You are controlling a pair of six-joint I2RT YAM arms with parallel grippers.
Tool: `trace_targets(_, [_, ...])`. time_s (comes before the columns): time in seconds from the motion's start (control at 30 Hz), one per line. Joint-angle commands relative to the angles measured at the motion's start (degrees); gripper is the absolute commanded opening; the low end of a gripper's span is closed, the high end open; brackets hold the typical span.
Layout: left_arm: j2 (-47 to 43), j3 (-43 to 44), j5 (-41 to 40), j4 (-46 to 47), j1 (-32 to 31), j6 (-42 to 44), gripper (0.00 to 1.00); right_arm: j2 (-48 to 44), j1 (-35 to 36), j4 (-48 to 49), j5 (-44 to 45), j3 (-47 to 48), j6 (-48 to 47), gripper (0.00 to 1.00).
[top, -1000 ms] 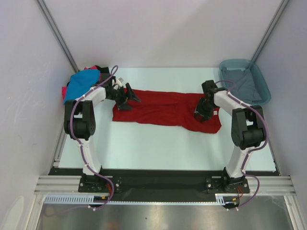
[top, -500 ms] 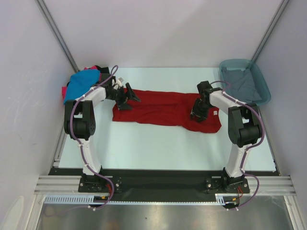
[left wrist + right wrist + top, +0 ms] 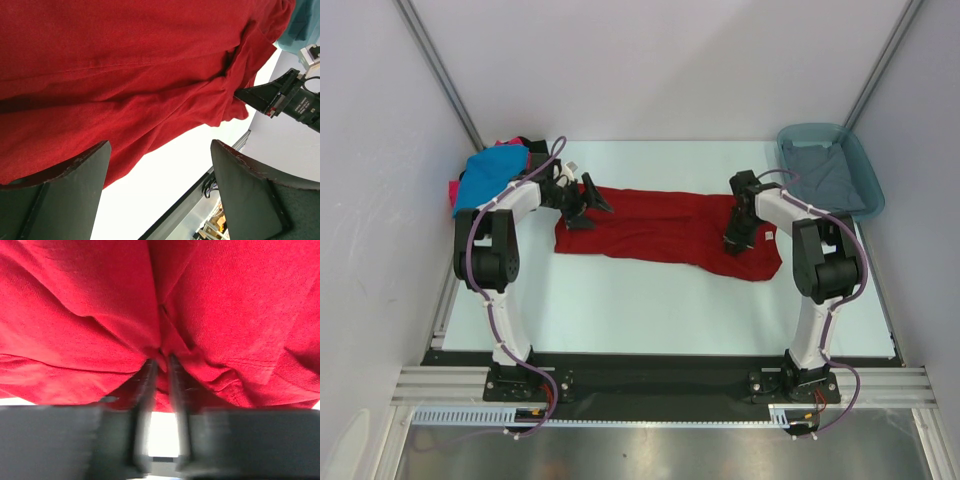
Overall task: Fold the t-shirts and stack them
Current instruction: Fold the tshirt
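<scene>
Right wrist view: right pincer (image 3: 161, 360) clenched on raised fold of dark red soft cloth t-shirt (image 3: 225, 300); left wrist view: left pincer (image 3: 159, 149) released, fingers spread wide, shirt's edge just beyond them.

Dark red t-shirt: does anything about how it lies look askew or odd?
Slightly. The dark red t-shirt lies as a long band slanting across the table, its right end nearer the front and bunched into wrinkles where the right tool pinches it. No damage shows.
</scene>
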Motion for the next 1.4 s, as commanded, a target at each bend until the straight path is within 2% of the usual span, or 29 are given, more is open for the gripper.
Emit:
trace_targets(0.0, [-0.74, 0.94, 1.05, 0.93, 0.17, -0.4, 0.87, 0.93, -0.16, -1.29, 2.17, 1.76, -0.08, 0.14])
trace_targets(0.03, [-0.74, 0.85, 1.05, 0.93, 0.17, -0.4, 0.87, 0.93, -0.16, -1.38, 2.08, 1.94, 0.0, 0.03])
trace_targets(0.07, [-0.74, 0.85, 1.22, 0.93, 0.17, -0.4, 0.88, 0.67, -0.07, -1.21, 2.08, 2.03, 0.09, 0.0])
trace_targets(0.23, [-0.47, 0.94, 1.05, 1.11, 0.17, -0.67, 0.88, -3.89, 0.37, -1.64, 4.27, 3.6, 0.0, 0.0])
trace_targets(0.47, [-0.38, 1.2, 1.14, 1.55, 0.17, -0.84, 0.88, -7.77, 1.95, -8.58, 19.18, 9.41, -0.78, 0.0])
trace_targets(0.57, [-0.21, 1.29, 1.31, 1.55, 0.17, -0.93, 0.88, -7.86, 2.13, -10.87, 22.72, 10.11, -1.05, 0.02])
trace_targets(0.6, [-0.12, 1.29, 1.4, 1.63, 0.17, -1.02, 0.87, -7.69, 2.21, -10.7, 22.12, 10.11, -1.57, 0.15])
trace_targets(0.63, [-0.12, 1.29, 1.31, 1.72, 0.17, -1.02, 0.87, -7.6, 2.21, -10.61, 21.59, 9.94, -1.75, 0.44])
trace_targets(0.73, [0.14, 1.38, 1.66, 1.46, 0.17, -0.84, 0.88, -6.54, 2.57, -11.31, 20.62, 9.67, -0.96, 0.74])
trace_targets(0.8, [0.23, 1.29, 1.75, 1.37, 0.17, -0.76, 0.88, -6.19, 2.65, -11.66, 20.36, 9.32, -0.09, 0.87])
trace_targets(1.1, [0.05, 1.64, 1.58, 0.23, 0.17, 0.64, 0.88, -4.44, 0.28, -12.02, 20.01, 8.1, 1.59, 0.92])
trace_targets(1.3, [1.54, 2.87, 1.75, -3.81, 0.17, 4.34, 0.88, -6.54, -1.92, -9.73, 10.26, 7.47, 1.76, 0.9])
trace_targets(1.37, [1.37, 3.31, -0.78, -6.09, 0.17, 5.3, 0.88, -8.03, -1.66, -8.86, 6.31, 8.61, 1.85, 0.89])
